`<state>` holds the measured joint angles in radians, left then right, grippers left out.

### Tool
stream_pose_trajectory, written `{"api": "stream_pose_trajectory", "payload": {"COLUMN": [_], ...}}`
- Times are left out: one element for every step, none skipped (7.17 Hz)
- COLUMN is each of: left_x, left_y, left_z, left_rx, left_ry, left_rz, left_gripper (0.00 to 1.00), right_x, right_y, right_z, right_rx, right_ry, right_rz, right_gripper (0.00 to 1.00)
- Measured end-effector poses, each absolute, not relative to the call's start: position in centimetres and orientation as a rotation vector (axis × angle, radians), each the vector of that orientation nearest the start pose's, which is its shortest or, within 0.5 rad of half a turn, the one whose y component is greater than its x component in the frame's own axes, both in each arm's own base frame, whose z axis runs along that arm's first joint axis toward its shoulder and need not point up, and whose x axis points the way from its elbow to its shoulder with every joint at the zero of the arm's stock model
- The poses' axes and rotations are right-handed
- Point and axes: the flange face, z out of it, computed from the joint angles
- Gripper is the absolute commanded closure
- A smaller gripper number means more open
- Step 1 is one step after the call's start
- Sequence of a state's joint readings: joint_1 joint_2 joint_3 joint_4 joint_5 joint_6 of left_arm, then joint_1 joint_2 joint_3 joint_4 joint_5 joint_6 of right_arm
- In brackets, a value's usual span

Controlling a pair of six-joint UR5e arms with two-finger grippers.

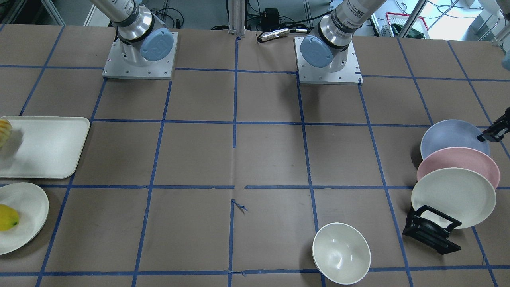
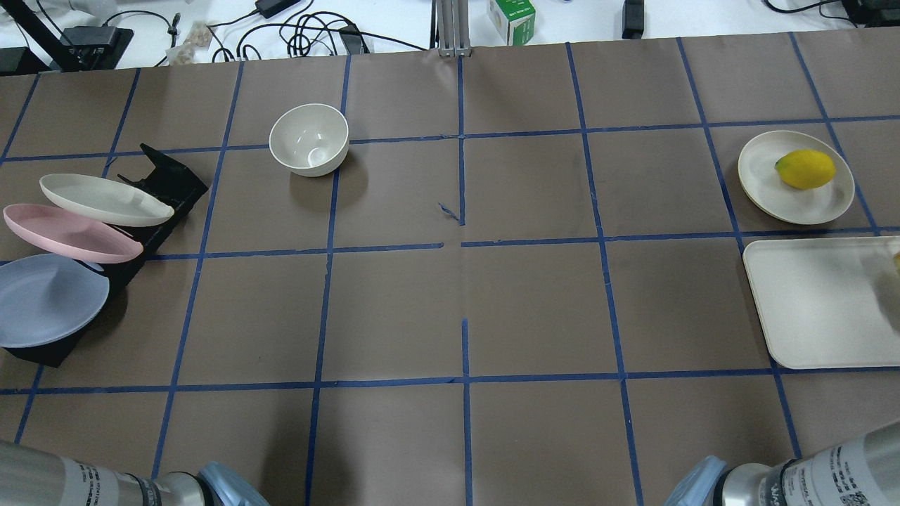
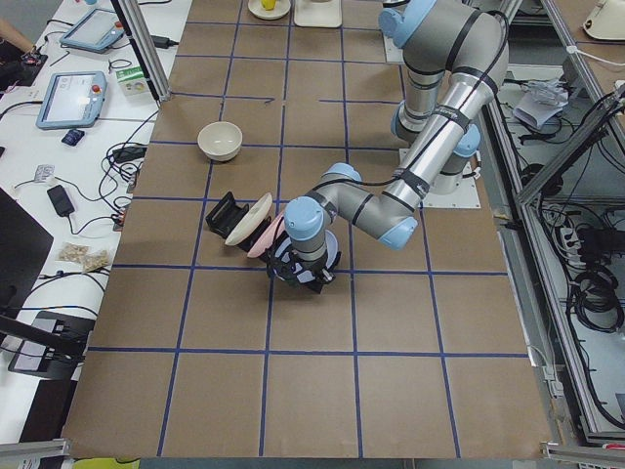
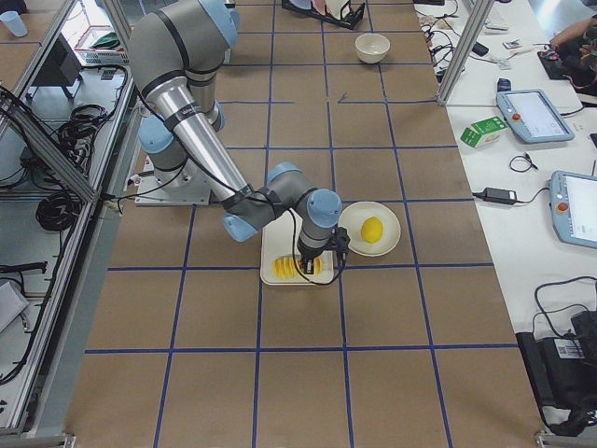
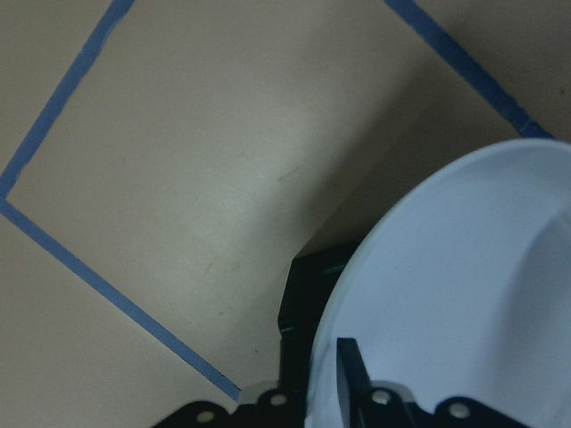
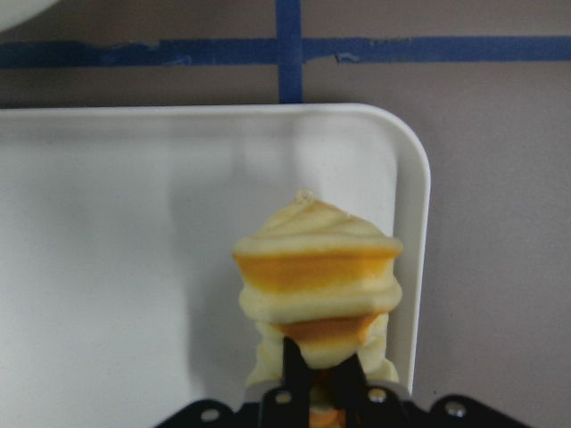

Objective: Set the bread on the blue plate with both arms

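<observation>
At 3 o'clock on the tray [image 6: 107, 223], your right gripper [image 6: 321, 385] clamps the bread [image 6: 317, 267] for transfer; left gripper [image 1: 493, 132] straddles the blue plate [image 5: 464, 267] rim to free it, closure unclear.

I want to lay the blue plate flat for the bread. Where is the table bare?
The middle squares are bare, between the white bowl and the tray, and down toward the robot. The ends are crowded: plate rack on the robot's left, tray and fruit plate on its right.
</observation>
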<state>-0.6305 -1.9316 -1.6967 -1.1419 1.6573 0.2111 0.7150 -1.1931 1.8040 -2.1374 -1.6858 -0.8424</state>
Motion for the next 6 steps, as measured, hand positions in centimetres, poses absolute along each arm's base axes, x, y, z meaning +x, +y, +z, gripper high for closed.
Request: {"api": "stream_pose_trajectory", "payload": {"left_x": [40.3, 40.3, 40.3, 40.4, 40.4, 40.4], "left_y": [-44.9, -44.9, -44.9, -44.9, -44.8, -44.7], "left_z": [27.4, 27.2, 27.0, 27.0, 27.1, 27.6], "left_rx": [-1.102, -1.102, -1.103, -1.104, -1.104, -1.102], "left_ry": [2.899, 2.902, 2.903, 2.902, 2.898, 2.893], "left_rz": [0.139, 0.145, 0.154, 0.160, 0.160, 0.154], "left_gripper": [1.00, 1.00, 1.00, 1.00, 1.00, 1.00], "right_x": [-34.4, -32.7, -30.0, -26.3, -22.3, -17.9], "right_y": [-47.0, -47.7, -48.6, -49.5, -50.4, -51.3], "right_z": [25.1, 27.2, 29.3, 31.7, 33.4, 34.8], "right_rx": [0.009, -0.007, -0.007, 0.019, 0.039, 0.052], "right_ry": [3.194, 3.206, 3.205, 3.194, 3.178, 3.158], "right_rz": [0.157, 0.126, 0.117, 0.125, 0.123, 0.115], "right_gripper": [1.00, 1.00, 1.00, 1.00, 1.00, 1.00]}}
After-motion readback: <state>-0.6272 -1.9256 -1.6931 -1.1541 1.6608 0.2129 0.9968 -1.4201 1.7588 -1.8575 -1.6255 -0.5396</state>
